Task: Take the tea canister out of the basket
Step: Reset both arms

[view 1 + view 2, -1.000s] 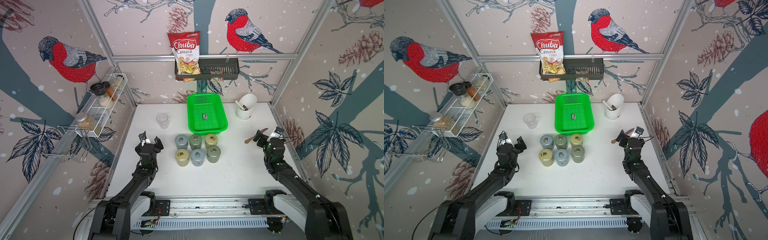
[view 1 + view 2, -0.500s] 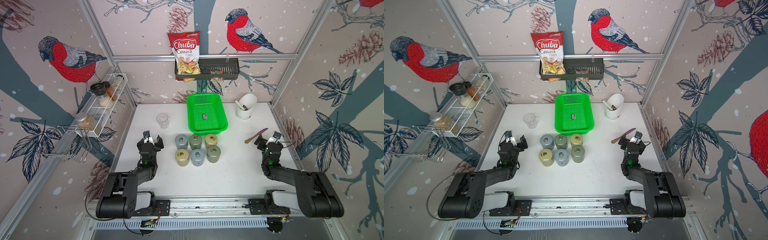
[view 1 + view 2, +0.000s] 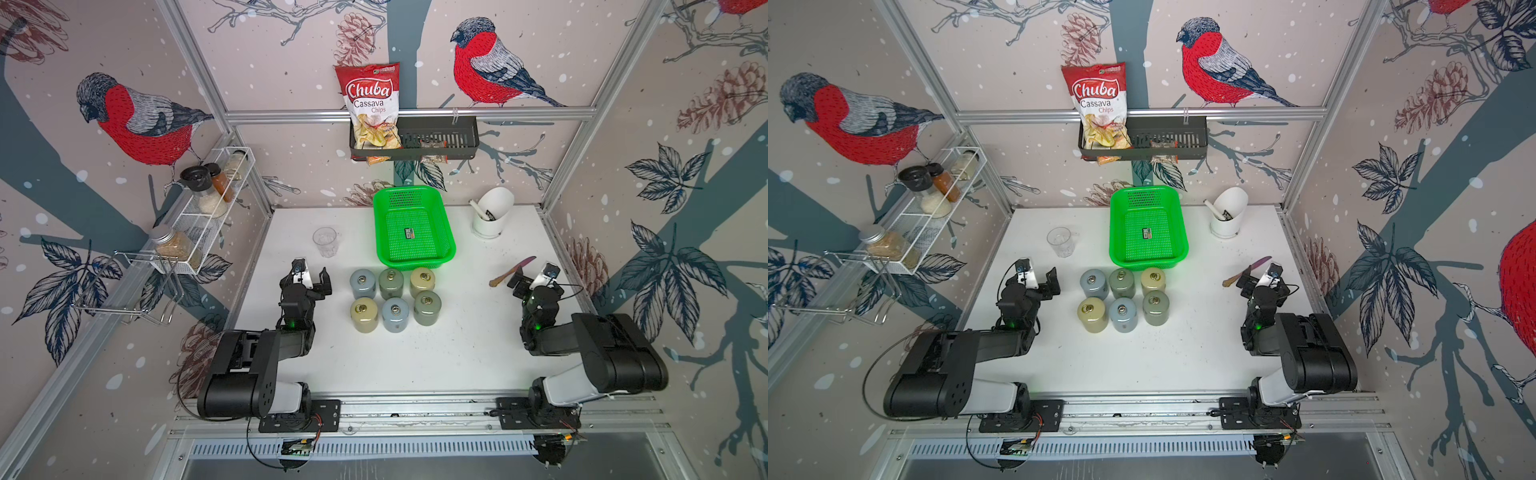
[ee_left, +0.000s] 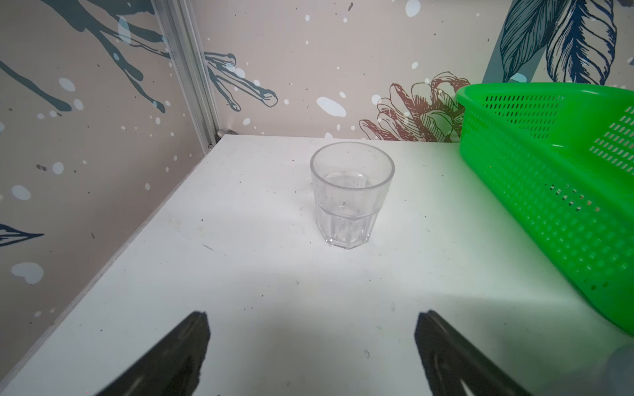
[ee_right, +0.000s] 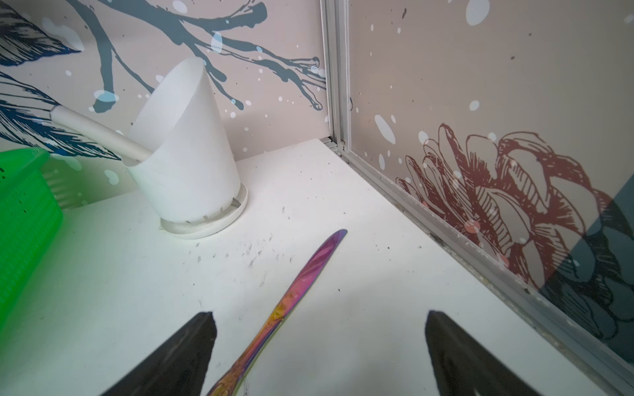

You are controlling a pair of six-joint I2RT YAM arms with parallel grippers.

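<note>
Bird-print walls (image 3: 291,62), Chuba Cassava Chips bag (image 3: 371,104), green basket (image 3: 415,262), unreadable label (image 3: 410,233)

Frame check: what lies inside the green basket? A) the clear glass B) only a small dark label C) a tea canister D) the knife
B: the basket holds only the small dark label; the six canisters stand on the table in front of it.

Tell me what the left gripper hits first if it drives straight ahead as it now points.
Most likely the clear glass, upright almost dead ahead of the left gripper, whose jaws stand open; the basket sits off to the side.
</note>
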